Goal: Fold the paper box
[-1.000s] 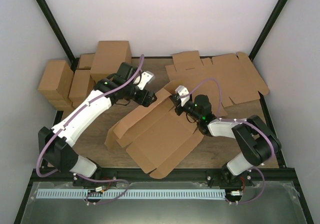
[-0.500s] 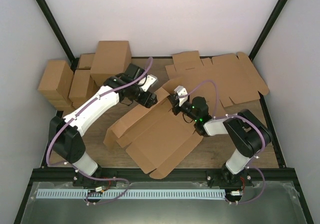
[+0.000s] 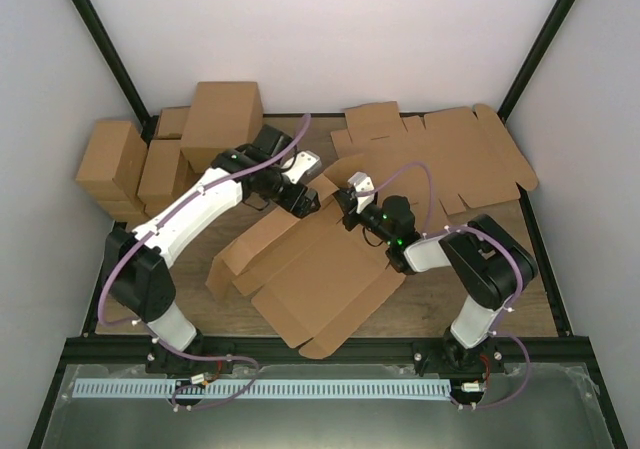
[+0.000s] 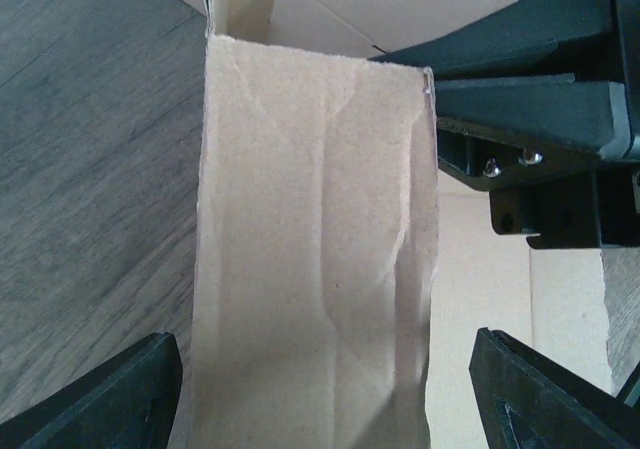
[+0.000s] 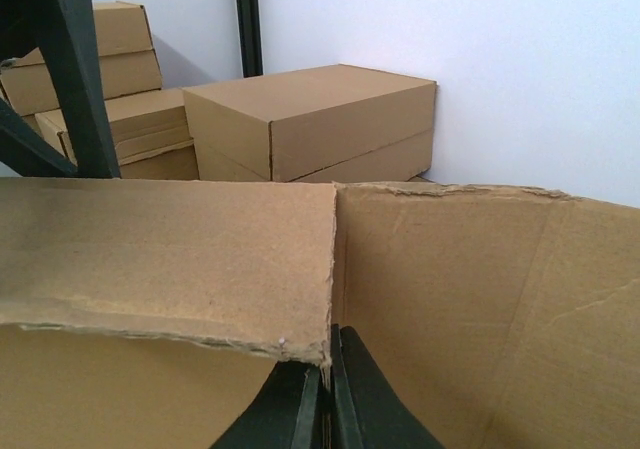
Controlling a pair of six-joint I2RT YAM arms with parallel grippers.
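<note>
Cardboard is sitting pinched in my right tool (image 5: pixel 327 394), whose jaws are pressing flat together on the top edge of a raised flap of the box (image 3: pixel 320 269). My left tool (image 4: pixel 325 369) is hanging with jaws spread wide, a second upright flap standing between them, ungripped. The box is lying half-opened mid-tabletop (image 3: pixel 420 309), between both arms. Cartons (image 3: pixel 220 114) are sitting stacked far left, and flat sheets (image 3: pixel 450 154) are lying far right.
</note>
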